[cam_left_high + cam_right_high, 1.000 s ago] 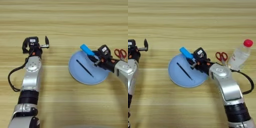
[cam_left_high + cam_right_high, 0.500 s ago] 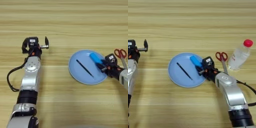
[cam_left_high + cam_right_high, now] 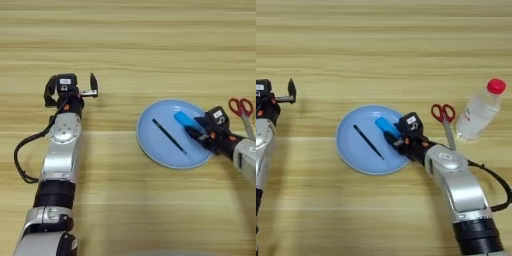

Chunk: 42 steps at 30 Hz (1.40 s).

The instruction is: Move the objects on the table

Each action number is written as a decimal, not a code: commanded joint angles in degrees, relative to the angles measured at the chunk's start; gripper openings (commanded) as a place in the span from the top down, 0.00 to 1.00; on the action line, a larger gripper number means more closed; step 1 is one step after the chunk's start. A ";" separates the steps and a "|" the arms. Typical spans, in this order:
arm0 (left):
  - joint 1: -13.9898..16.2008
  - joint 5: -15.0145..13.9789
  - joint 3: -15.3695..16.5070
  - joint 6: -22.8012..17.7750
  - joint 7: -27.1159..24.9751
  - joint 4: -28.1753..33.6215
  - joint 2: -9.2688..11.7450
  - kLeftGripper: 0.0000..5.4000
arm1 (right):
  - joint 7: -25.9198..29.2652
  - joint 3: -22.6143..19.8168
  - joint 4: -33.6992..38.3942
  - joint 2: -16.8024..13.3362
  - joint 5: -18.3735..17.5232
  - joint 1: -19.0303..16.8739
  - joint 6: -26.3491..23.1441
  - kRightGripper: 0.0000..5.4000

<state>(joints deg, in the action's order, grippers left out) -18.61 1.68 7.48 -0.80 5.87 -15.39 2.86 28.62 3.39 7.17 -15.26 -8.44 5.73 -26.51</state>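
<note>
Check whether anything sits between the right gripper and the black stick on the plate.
Yes: the blue block lies on the blue plate right at the right gripper, partly between it and the black stick. Left gripper is parked far left.

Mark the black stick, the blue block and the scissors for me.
black stick (image 3: 368, 142): right eye view, mid-shaft.
blue block (image 3: 386, 125): right eye view, its top face.
scissors (image 3: 442, 113): right eye view, red handles.
</note>
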 commanded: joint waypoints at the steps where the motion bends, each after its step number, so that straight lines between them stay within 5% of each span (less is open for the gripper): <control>1: -0.16 -0.28 -0.36 0.02 -0.18 -0.21 0.11 0.00 | -1.58 -1.93 1.43 1.58 -1.49 0.56 4.45 0.50; 15: -1.27 -1.67 0.41 4.69 -1.17 -3.45 0.69 0.00 | -5.86 -3.65 -7.81 5.60 -1.13 4.89 21.01 0.21; 25: -1.28 -1.56 -0.18 7.86 -2.10 -5.21 1.35 0.00 | -9.76 -5.89 -14.43 6.35 -1.12 8.82 25.79 0.00; 42: -2.08 -0.77 -1.97 9.46 -3.05 -8.26 2.92 0.00 | -14.65 -8.53 -19.35 6.06 0.05 10.52 27.24 0.00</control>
<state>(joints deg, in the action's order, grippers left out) -19.95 0.40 5.88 8.18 3.14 -23.26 5.38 14.30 -4.53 -11.66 -8.80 -8.53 15.12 0.59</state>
